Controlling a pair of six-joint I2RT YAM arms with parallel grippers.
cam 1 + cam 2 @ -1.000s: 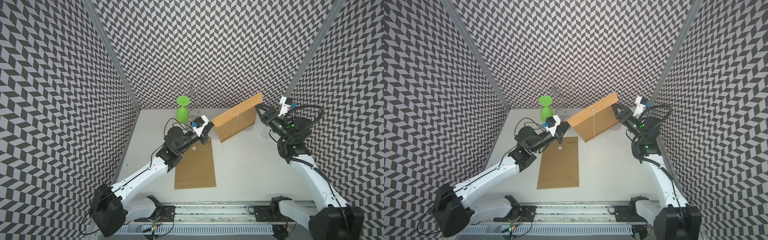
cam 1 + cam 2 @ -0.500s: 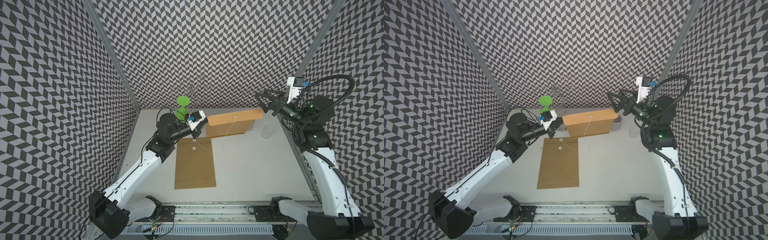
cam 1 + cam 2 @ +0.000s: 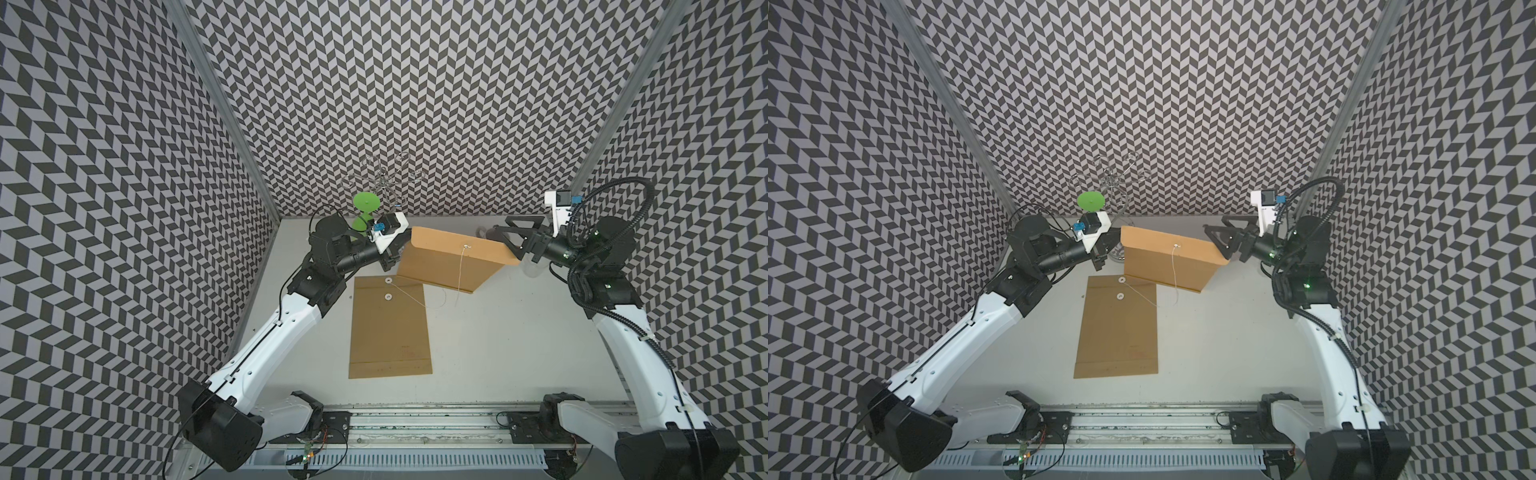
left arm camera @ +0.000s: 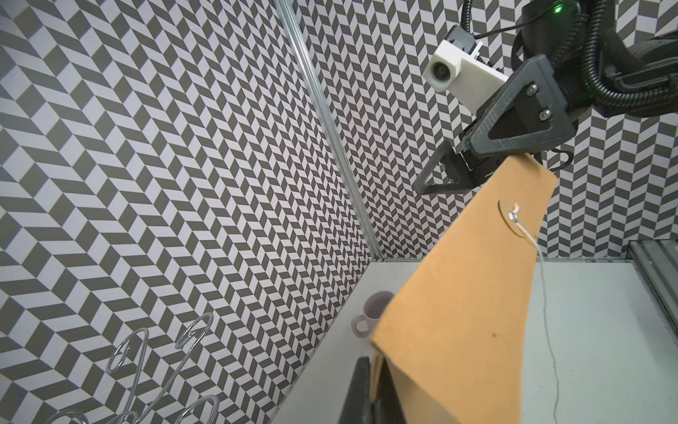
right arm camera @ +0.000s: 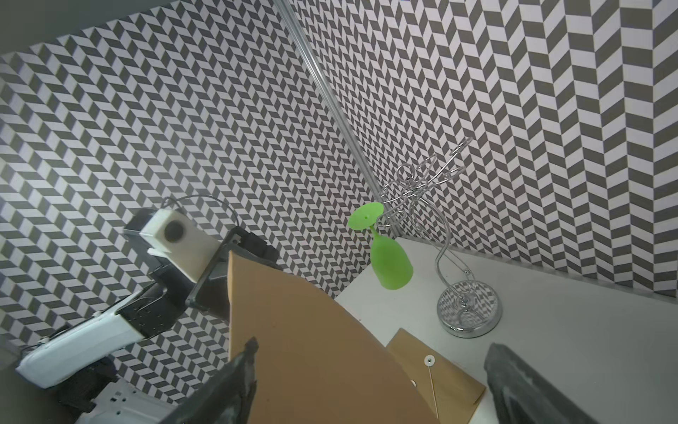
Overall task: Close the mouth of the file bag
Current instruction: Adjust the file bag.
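Note:
A brown file bag [image 3: 451,262] [image 3: 1167,262] hangs in the air over the back of the table, with a white string dangling from its round washer [image 4: 513,216]. My left gripper [image 3: 394,254] [image 4: 371,389] is shut on the bag's left edge. My right gripper [image 3: 506,242] [image 5: 373,345] is open at the bag's right corner, its fingers [image 5: 234,381] standing wide on either side of the paper without pinching it. A second brown file bag [image 3: 388,332] lies flat on the table below, with two washers and a loose string.
A wire rack [image 3: 382,176] [image 5: 466,312] stands at the back wall with a green goblet [image 3: 365,204] [image 5: 389,264] hanging on it. A pale mug [image 4: 370,317] sits behind the raised bag. A clear glass [image 3: 533,268] stands near the right arm.
The right gripper let go of the raised bag's right corner, opened wide, drew off, and now stands back at that corner. The left arm lifted its end; the bag turned more level.

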